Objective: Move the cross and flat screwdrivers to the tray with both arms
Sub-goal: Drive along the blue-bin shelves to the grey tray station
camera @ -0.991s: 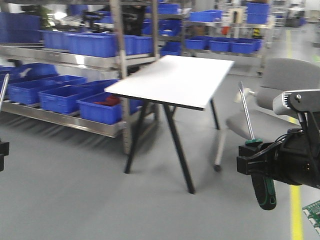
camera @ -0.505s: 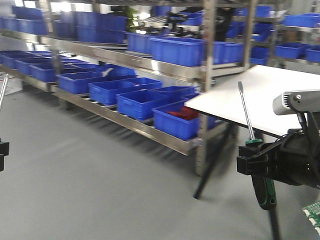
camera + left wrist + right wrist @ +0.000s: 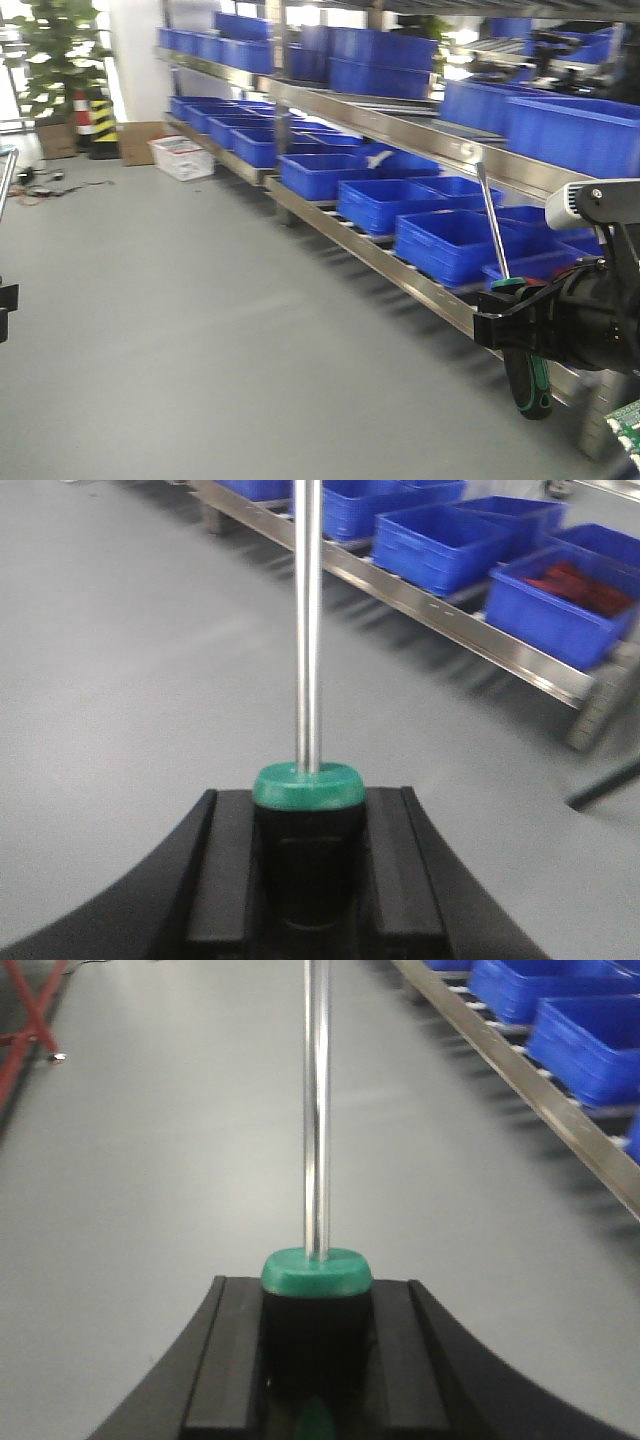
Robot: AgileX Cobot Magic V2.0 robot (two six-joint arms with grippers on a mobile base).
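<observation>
The black left hand (image 3: 308,860) pinches one steel-shafted, green-and-black-handled screwdriver (image 3: 308,630) by its handle; the right hand (image 3: 316,1360) grips its twin (image 3: 317,1110) likewise. Stiff, light, slick-shafted tools: the chunky handle seems the surest hold.

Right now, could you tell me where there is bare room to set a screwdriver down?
Only the grey floor is bare, bordered by the shelf rack on the right and the potted plant far left. The rack is crowded with blue bins.
</observation>
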